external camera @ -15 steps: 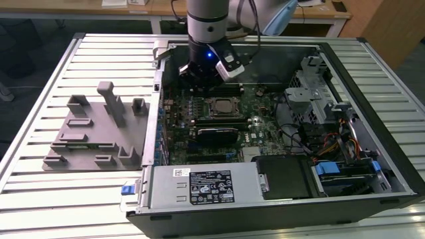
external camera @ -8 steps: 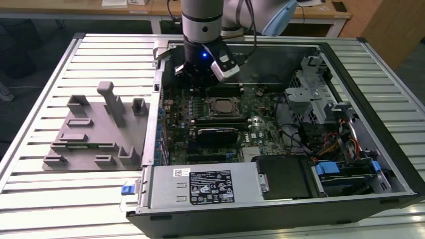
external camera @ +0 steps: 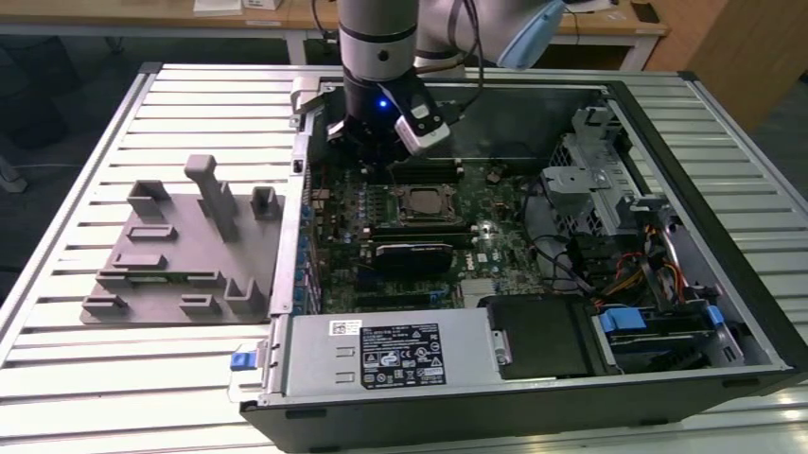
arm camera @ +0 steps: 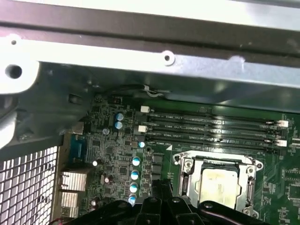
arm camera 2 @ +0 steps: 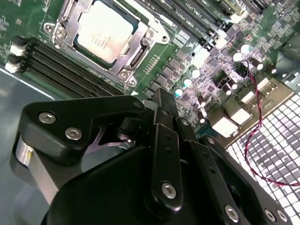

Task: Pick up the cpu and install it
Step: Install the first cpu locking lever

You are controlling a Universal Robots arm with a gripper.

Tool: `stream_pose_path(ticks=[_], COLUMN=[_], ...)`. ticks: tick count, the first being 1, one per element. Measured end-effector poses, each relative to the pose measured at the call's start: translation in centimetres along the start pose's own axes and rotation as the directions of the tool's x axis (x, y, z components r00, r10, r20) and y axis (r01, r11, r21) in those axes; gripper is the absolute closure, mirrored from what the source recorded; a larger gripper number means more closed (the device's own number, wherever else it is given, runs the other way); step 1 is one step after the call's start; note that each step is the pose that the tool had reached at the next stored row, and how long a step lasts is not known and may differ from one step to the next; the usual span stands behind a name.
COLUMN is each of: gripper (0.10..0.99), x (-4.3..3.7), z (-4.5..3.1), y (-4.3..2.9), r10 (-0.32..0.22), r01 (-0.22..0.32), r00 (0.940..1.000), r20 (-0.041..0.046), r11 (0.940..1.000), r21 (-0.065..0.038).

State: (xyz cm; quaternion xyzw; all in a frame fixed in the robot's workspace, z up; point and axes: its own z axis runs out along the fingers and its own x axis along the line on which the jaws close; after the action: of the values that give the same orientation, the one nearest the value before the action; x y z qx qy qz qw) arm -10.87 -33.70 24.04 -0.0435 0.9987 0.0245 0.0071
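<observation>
The cpu (external camera: 421,200) is a silver-grey square lying flat inside the metal-framed socket (external camera: 421,186) in the middle of the motherboard. Both wrist views show it in that frame, at the cpu (arm camera 2: 105,30) and the cpu (arm camera: 218,185). My gripper (external camera: 377,159) hangs over the board's rear part, towards the exterior view's left of the socket and apart from the chip. In both wrist views its black fingers meet at the tips, at the gripper (arm camera 2: 161,97) and the gripper (arm camera: 161,187), shut with nothing between them.
The open computer case (external camera: 707,189) lies on a slatted metal table. A grey tray (external camera: 177,246) with upright fixtures stands at the exterior view's left of it. Memory slots (arm camera: 211,126) run beside the socket. A power supply (external camera: 392,355) and a drive cage (external camera: 593,180) crowd the case.
</observation>
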Motion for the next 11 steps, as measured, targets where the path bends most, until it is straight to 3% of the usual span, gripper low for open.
stream_pose_path(ticks=[5, 8, 10, 11], gripper=[0.98, 0.98, 0.98, 0.98], x=[0.05, 0.1, 0.17, 0.23], z=[-0.6, -0.85, -0.88, -0.88], y=[0.03, 0.05, 0.06, 0.06], r10=[0.0, 0.0, 0.0, 0.001], r01=[0.0, 0.0, 0.0, 0.0], r00=[1.0, 1.0, 1.0, 1.0], r20=[0.0022, 0.0037, 0.0049, 0.0058], r11=[0.9999, 0.9996, 0.9992, 0.9987], r21=[-0.014, -0.028, -0.04, -0.052])
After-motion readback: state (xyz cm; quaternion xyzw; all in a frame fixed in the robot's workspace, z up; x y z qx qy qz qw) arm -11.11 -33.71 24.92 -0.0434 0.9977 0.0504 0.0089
